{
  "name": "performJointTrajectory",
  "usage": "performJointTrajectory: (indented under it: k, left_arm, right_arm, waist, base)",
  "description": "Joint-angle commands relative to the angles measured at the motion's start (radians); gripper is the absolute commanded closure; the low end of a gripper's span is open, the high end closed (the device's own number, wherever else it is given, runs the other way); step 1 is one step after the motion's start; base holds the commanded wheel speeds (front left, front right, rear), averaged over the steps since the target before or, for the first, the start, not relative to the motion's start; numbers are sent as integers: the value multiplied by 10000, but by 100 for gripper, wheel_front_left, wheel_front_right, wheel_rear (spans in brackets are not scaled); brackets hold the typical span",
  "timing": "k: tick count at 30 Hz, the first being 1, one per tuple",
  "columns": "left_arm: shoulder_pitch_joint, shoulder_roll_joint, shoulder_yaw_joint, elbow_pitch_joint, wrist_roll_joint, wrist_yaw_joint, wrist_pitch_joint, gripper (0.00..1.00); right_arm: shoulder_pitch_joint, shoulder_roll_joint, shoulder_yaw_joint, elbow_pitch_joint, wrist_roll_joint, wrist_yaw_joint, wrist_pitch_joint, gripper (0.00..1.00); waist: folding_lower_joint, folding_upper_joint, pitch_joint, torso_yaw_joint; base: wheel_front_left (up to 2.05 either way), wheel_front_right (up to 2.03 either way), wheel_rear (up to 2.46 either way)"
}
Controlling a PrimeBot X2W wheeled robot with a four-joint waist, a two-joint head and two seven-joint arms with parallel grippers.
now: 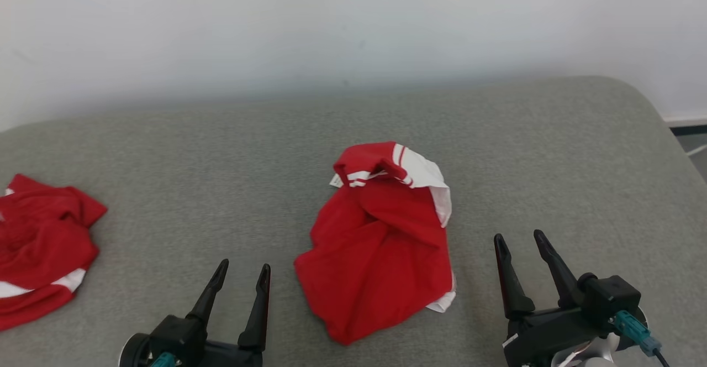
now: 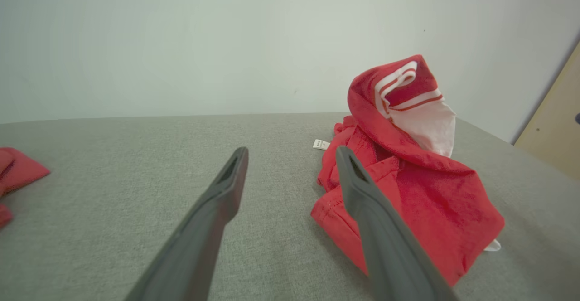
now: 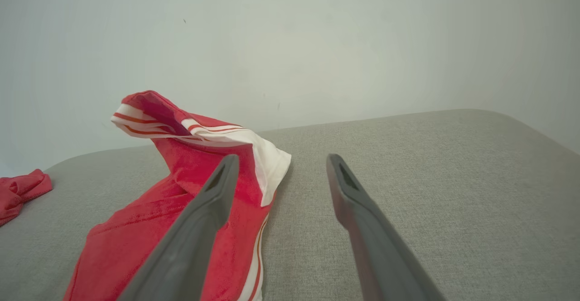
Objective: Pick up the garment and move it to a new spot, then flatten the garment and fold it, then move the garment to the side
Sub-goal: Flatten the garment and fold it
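Left gripper (image 1: pixel 244 265) and right gripper (image 1: pixel 518 235), spread wide and empty, flank the crumpled garment (image 1: pixel 381 245).

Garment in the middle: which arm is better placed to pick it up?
Left, narrowly: the left gripper, open, sits closer to the garment than the open right gripper does.

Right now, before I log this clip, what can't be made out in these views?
Second red garment: cut off by the head view's left edge.
White label on the centre garment: print too small, left wrist view.
Centre garment's type and underside: hidden by its own folds, all views.
Left tool: its wrist end is cut off by the head view's bottom edge.
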Motion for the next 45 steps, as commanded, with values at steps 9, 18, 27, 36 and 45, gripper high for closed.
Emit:
performJointTrajectory:
  k: [9, 18, 27, 36, 45]
  left_arm:
    - [-893, 52, -135, 1673, -33, -206, -37, 0]
    - [-1550, 161, -223, 3250, 73, -73, -4, 0]
    - [-1777, 119, -383, 3498, 47, 10, -29, 100]
    - [-1131, 79, -440, 2350, 61, 189, -35, 100]
    - [-10, 84, -441, 913, -142, 454, -37, 100]
  right_arm:
    - [-364, 207, 81, 269, 29, 1, -188, 0]
    - [-504, 325, 46, 476, -36, 1, -289, 0]
    - [-477, 341, 142, 659, -50, 1, -349, 0]
    - [-169, 277, 100, 832, 42, 1, -371, 0]
    - [55, 260, 44, 1021, 93, -1, -382, 0]
  waist:
    - [0, -1, 819, -1599]
    - [0, -1, 1007, -1991]
    - [0, -1, 781, -1926]
    - [0, -1, 310, -1171]
    - [0, -1, -129, 332]
  base:
    - [0, 0, 0]
    - [0, 0, 0]
    - [0, 0, 0]
    - [0, 0, 0]
    - [0, 0, 0]
